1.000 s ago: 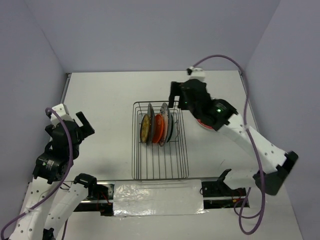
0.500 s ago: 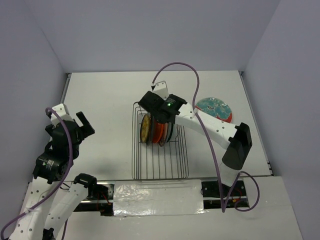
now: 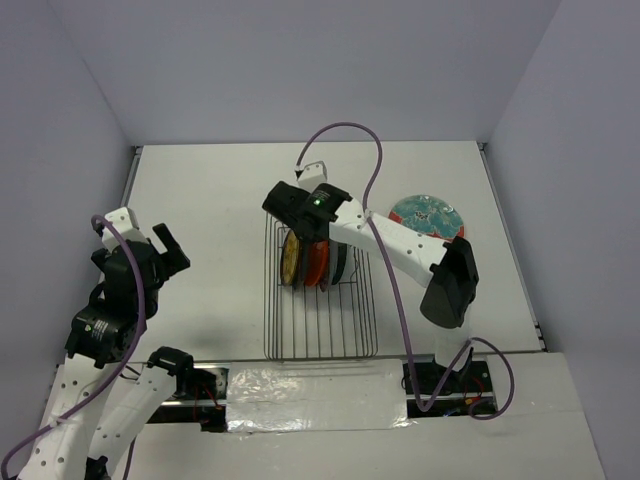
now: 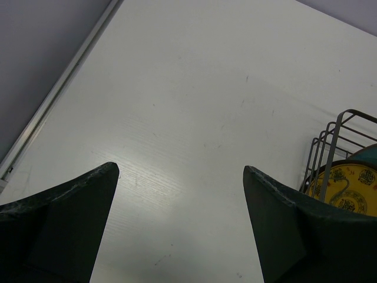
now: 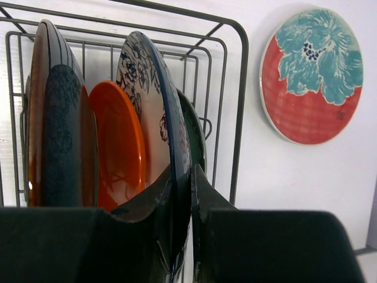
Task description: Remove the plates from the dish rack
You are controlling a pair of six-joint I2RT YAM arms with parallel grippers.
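Observation:
The wire dish rack stands mid-table, with plates on edge at its far end. From the left they are a yellow-amber plate, a larger greyish plate, an orange-red plate, a pale patterned plate with a blue rim and a dark teal plate. My right gripper reaches over the rack's far end and is shut on the patterned plate's rim. A red and teal flowered plate lies flat on the table to the right of the rack. My left gripper hangs open over bare table at the left.
The rack's end bar rises just right of the gripped plate. In the left wrist view the rack's corner and the yellow plate show at the right edge. A plastic-covered strip lies along the near edge between the arm bases.
My right arm swung left from above the flowered plate to the rack's far end. Its jaws closed on the patterned plate's rim. The left arm has not moved.

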